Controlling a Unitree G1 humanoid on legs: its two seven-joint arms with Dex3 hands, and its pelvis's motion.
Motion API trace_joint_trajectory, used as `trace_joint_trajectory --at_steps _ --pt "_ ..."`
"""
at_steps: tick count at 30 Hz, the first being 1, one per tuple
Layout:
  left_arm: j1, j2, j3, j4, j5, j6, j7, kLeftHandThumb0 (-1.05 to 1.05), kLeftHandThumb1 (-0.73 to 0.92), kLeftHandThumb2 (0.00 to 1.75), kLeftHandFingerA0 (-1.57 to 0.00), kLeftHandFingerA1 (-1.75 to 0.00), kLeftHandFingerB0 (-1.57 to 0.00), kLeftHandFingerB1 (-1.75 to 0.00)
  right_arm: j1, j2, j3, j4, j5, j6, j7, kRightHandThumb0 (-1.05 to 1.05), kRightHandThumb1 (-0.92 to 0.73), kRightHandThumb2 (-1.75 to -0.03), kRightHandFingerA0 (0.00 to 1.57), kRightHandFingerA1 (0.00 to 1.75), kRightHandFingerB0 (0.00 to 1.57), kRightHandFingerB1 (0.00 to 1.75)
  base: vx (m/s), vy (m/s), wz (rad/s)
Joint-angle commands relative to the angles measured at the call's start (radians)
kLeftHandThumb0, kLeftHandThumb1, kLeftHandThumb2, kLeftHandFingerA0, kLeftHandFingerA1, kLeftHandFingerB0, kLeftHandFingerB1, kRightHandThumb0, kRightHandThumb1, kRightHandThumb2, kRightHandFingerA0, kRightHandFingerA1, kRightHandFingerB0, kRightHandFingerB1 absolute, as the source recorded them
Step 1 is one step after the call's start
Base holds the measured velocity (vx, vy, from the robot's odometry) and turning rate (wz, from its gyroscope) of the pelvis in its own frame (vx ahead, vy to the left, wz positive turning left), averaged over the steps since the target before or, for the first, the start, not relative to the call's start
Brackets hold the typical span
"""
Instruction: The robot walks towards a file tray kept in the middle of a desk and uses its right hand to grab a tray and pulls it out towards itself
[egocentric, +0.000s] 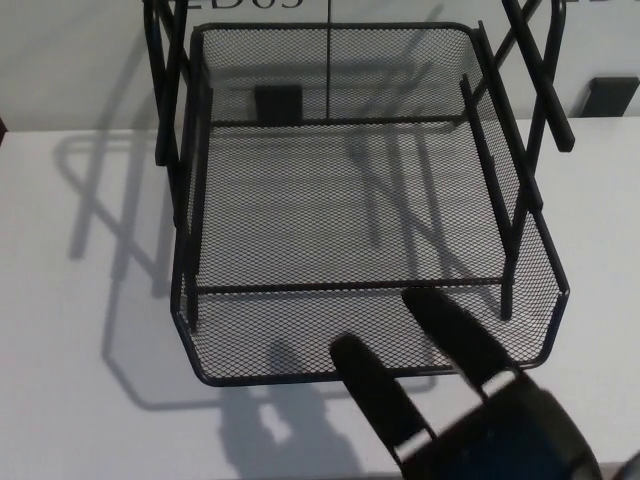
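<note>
Head view, looking down on a white desk (70, 330). A black wire-mesh tray (350, 215) occupies the centre of the picture, carried in a black metal rack (165, 95) whose uprights rise at 11 and 1 o'clock. The tray's front rim (290, 378) lies toward 6 o'clock, drawn forward of the rack's front uprights. The right hand (450, 400) enters from 5 o'clock, its two thick black fingers (375, 395) spread apart and pointing toward 11 o'clock. One finger crosses the front rim; the other lies over the mesh just inside the rim's right part. The fingers are open and grip nothing; whether they touch the mesh cannot be told. Shadows of the rack fall across the desk toward 9 o'clock. The left hand does not show.
</note>
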Motion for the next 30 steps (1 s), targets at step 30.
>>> trace_joint_trajectory --at_steps 30 --pt "0.005 0.010 -0.001 -0.007 0.025 -0.039 -0.006 -0.25 0.49 0.94 -0.35 -0.62 -0.07 -0.49 -0.115 0.253 -0.149 0.327 0.106 -0.094 -0.083 -0.71 -0.41 -0.86 0.00 0.26 0.00 0.18 0.00 0.000 0.00"
